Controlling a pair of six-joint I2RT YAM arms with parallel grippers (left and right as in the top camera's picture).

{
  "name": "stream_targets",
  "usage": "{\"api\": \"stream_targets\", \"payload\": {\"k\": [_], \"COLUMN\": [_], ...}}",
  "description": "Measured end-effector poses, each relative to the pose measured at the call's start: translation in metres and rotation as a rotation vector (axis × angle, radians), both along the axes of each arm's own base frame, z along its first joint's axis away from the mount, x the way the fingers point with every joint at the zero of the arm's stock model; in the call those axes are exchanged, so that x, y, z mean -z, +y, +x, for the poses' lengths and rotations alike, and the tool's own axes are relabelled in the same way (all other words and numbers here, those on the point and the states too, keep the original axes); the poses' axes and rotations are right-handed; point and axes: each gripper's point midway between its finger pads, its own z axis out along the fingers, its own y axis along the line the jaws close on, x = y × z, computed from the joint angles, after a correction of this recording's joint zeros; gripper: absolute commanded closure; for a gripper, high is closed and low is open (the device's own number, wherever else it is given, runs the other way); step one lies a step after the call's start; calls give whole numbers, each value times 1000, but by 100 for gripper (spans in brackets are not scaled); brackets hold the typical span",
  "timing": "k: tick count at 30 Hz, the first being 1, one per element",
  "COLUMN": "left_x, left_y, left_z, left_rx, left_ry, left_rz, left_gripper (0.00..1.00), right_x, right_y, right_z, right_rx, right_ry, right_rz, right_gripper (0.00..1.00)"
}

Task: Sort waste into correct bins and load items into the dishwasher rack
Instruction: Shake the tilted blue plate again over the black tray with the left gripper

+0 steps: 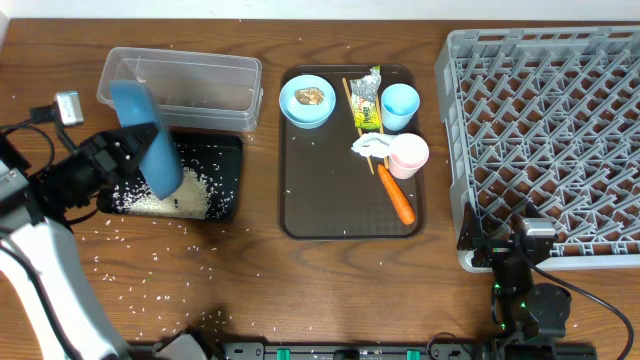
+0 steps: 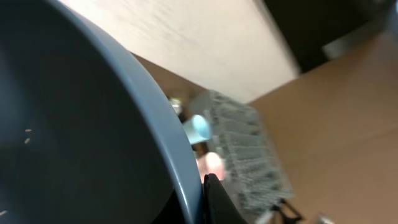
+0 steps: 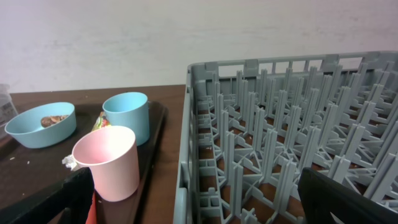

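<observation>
My left gripper (image 1: 128,158) is shut on the rim of the large blue bowl (image 1: 148,135), which stands tipped on edge over the black tray (image 1: 232,170) holding white rice (image 1: 170,198). The left wrist view is filled by the bowl (image 2: 74,124), with one finger (image 2: 214,199) against its rim. The brown serving tray (image 1: 320,190) carries a small light-blue bowl (image 1: 307,100) with a brown lump, chopsticks (image 1: 356,115), a wrapper (image 1: 370,100), a light-blue cup (image 1: 400,105), a pink cup (image 1: 408,153), a tissue (image 1: 368,146) and a carrot (image 1: 397,195). My right gripper (image 1: 525,240) hangs open at the near corner of the grey rack (image 1: 545,130).
A clear plastic tub (image 1: 180,88) stands behind the black tray. Loose rice grains lie scattered on the wooden table at the front left (image 1: 150,290). In the right wrist view the rack wall (image 3: 186,143) stands between the open fingers, with the pink cup (image 3: 107,162) to the left.
</observation>
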Motion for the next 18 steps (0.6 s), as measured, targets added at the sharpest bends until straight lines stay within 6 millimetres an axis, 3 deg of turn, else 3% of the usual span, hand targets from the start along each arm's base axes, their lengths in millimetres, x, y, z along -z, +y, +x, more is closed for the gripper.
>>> {"api": "stream_targets", "payload": {"k": [8, 18], "left_x": [48, 40], "left_y": [8, 8], "left_z": [14, 14], "left_rx": [36, 43], "left_ry": [240, 216], "left_rz": [-301, -314], "left_gripper": [94, 94], "right_x": [0, 0], "right_y": [0, 0], "right_z": [0, 0], "right_rx": [0, 0], "right_ry": [0, 0], "right_rz": [0, 0], "right_gripper": [1, 1]}}
